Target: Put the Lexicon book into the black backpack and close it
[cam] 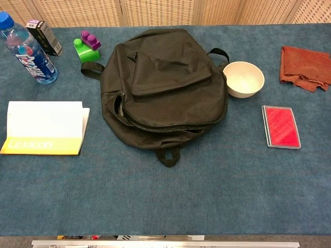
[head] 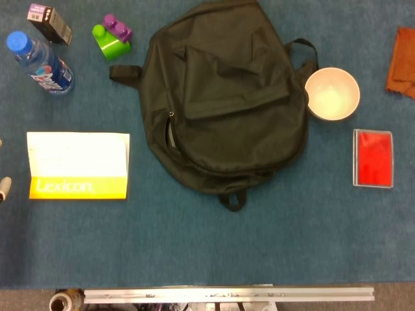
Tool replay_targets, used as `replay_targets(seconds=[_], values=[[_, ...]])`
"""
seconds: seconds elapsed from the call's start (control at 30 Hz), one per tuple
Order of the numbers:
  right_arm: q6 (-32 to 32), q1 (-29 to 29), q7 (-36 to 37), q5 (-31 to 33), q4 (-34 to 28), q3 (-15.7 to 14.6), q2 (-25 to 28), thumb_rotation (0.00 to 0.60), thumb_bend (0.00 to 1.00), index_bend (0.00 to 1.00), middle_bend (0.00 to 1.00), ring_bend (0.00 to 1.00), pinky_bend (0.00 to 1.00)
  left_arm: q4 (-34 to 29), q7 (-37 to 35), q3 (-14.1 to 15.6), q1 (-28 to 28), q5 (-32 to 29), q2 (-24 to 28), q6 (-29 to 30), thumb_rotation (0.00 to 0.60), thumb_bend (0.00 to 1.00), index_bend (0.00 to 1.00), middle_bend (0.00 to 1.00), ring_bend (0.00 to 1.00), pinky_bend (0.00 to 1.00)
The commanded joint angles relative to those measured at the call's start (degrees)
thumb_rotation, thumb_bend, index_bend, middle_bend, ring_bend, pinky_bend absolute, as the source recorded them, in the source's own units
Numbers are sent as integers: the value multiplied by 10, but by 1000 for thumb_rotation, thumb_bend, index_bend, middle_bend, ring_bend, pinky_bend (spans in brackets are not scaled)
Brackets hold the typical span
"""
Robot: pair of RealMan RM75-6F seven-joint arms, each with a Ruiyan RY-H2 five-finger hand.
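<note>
The Lexicon book [head: 78, 165] [cam: 44, 127], white with a yellow band, lies flat at the left of the blue table. To its right the black backpack [head: 224, 97] [cam: 165, 82] lies flat. Its zipper gapes a little on the side facing the book [head: 170, 133]. Two pale fingertips [head: 3, 188] of my left hand poke in at the left edge of the head view, just left of the book, apart and holding nothing. My right hand shows in neither view.
A water bottle [head: 42, 65], a small dark box [head: 50, 23] and green and purple blocks [head: 111, 37] stand behind the book. Right of the backpack are a white bowl [head: 332, 94], a red case [head: 373, 157] and an orange cloth [head: 402, 61].
</note>
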Motion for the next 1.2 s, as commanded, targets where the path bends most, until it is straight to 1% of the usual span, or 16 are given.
replay_targets(seconds=[0.03, 0.2, 0.33, 0.47, 0.63, 0.9, 1.07, 1.2], values=[[4, -1, 3, -1, 0, 1, 1, 600, 82, 370, 373, 278, 374, -1, 2, 0, 0, 0, 0, -1, 600, 198, 320, 350, 311, 215], [9, 0, 7, -2, 0, 5, 2, 600, 82, 370, 373, 278, 373, -1, 0, 2, 1, 1, 2, -1, 600, 198, 320, 350, 311, 215], [14, 3, 8, 1, -7, 13, 8, 600, 82, 370, 373, 278, 373, 1, 1, 9, -2, 10, 5, -9, 600, 198, 320, 350, 311, 214], [15, 6, 13, 9, -11, 20, 14, 600, 82, 370, 373, 278, 373, 3, 13, 19, -11, 18, 6, -32, 600, 198, 317, 350, 311, 214], [14, 6, 17, 11, -12, 20, 16, 600, 82, 370, 373, 278, 373, 8, 31, 33, -26, 26, 1, -69, 600, 198, 301, 347, 306, 215], [19, 2, 18, 3, -12, 15, 16, 600, 82, 370, 373, 278, 374, 11, 59, 45, -52, 6, -10, -138, 600, 198, 196, 254, 208, 200], [22, -1, 21, 2, -7, 12, 14, 600, 82, 370, 373, 278, 374, 22, 74, 47, -68, -13, -23, -177, 600, 197, 142, 203, 166, 188], [24, -4, 24, 1, -2, 10, 12, 600, 82, 370, 373, 278, 374, 36, 80, 48, -83, -22, -40, -206, 600, 172, 114, 176, 151, 183]])
